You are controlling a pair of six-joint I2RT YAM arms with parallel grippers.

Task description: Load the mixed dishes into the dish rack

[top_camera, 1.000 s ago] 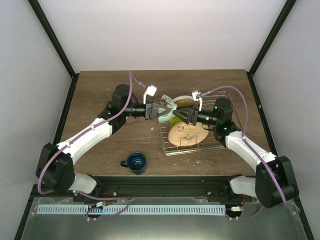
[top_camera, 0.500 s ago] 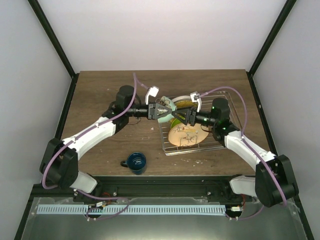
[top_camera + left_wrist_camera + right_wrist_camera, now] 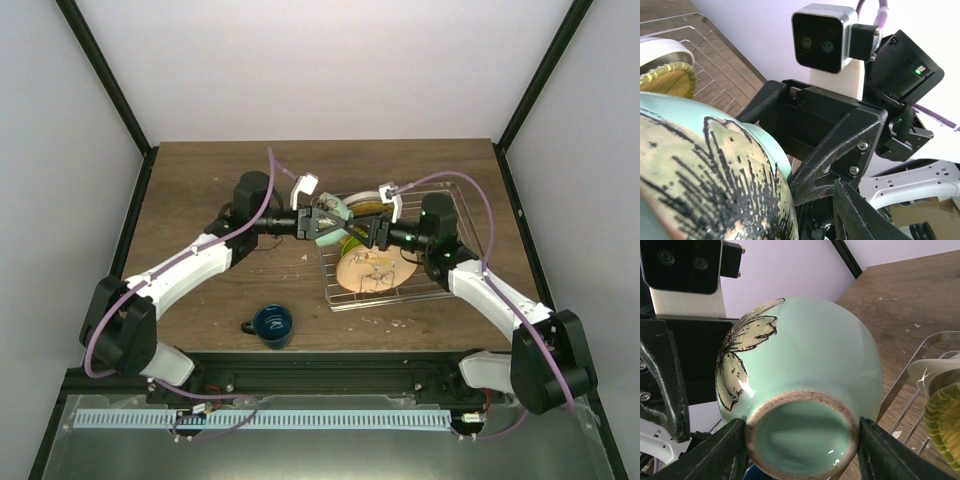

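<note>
Now, top view, change: hardly any; the small mint bowl [image 3: 334, 211] is still over the far left corner of the dish rack [image 3: 425, 283]. The right fingers [image 3: 362, 235] were already at it.
Top view, meaning: I judge this a hand-over above the rack. The bowl is held in the air and is not yet set down.
Top view, other dishes: the tan plate with drawing [image 3: 375, 268] leans at the rack's near end, with the lime green plate [image 3: 351, 243] behind it. The dark blue mug [image 3: 271, 322] sits on the desk well apart from the rack, not yet loaded.
Left wrist view, bowl: it fills the lower left [image 3: 705, 170], pale mint with a cream panel of black brush strokes. The right arm's black wrist and camera face it just beyond.
Left wrist view, grip: only one dark finger shows at the bottom edge. I judge the left fingers to be letting go of the bowl, since they are opening.
Right wrist view, bowl: its rough, unglazed foot ring faces the lens [image 3: 805, 370]. The mint glaze is glossy, with a black-lined flower on the left flank.
Right wrist view, grip: the right fingers stand apart, one on each side of the foot and seemingly against it. I judge that they are pinching it.
</note>
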